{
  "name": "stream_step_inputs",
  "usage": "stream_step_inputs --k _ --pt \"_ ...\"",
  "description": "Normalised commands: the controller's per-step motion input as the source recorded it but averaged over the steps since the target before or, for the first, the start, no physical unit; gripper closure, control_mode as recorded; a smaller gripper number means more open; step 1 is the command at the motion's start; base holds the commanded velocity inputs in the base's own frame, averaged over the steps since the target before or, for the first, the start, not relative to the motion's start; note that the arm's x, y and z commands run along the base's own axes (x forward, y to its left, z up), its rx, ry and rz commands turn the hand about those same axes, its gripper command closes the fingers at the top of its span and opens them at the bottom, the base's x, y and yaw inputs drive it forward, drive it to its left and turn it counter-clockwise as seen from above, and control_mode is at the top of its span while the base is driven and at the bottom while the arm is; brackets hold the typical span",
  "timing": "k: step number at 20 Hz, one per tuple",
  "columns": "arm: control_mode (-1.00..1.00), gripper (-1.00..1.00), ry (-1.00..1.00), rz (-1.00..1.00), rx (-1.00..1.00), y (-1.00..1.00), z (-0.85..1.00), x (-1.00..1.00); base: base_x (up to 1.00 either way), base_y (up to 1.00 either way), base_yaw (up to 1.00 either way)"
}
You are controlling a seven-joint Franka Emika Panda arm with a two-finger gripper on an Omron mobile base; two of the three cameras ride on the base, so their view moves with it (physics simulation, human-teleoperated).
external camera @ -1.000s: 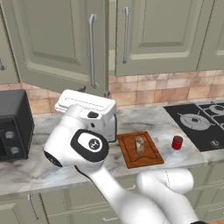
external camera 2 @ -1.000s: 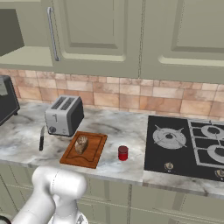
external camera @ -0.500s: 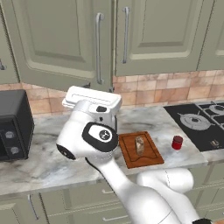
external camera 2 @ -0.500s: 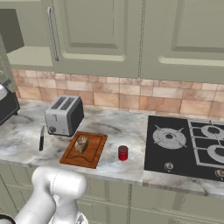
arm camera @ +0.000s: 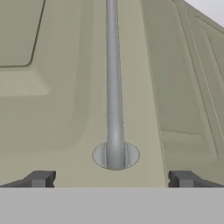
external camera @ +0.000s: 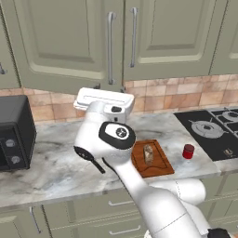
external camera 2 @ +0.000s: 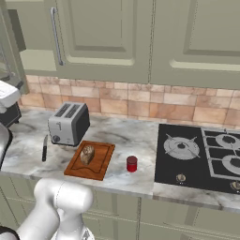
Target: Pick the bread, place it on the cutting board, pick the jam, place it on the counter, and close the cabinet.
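Olive-green, the wide panelled wall cabinet (external camera: 116, 42) fills the frame's top, its rigid hinged door probably swinging lightly (push beside the slick vertical silver bar handle (arm camera: 113, 83)), centred between the empty, fully spread two-finger gripper (arm camera: 112, 178).

Readable text: none in any view.
Small red cylindrical jam jar (external camera 2: 131, 163): plain side, no label (too small to show print anyway).
Silver two-slot toaster (external camera 2: 70, 123): one round front knob, no marking legible.
Black microwave oven (external camera: 14, 132): two pale round dials, no digits legible.
Black gas stovetop (external camera 2: 201, 157): small knobs at the front edge, no symbols legible.
Olive-green panelled wall cabinet doors (external camera: 69, 37): bare, no signs or brand.
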Motion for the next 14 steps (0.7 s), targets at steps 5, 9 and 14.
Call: stream_step_inputs --k 5,9,14 --pt "-1.0 -1.0 0.0 -0.09 0.0 0.0 0.0 0.47 0.0 0.0 0.0" --pt "-1.0 -1.0 0.0 -0.1 0.0 0.0 0.0 0.47 0.0 0.0 0.0" --pt "-1.0 -1.0 0.0 -0.1 0.0 0.0 0.0 0.45 0.0 0.0 0.0"
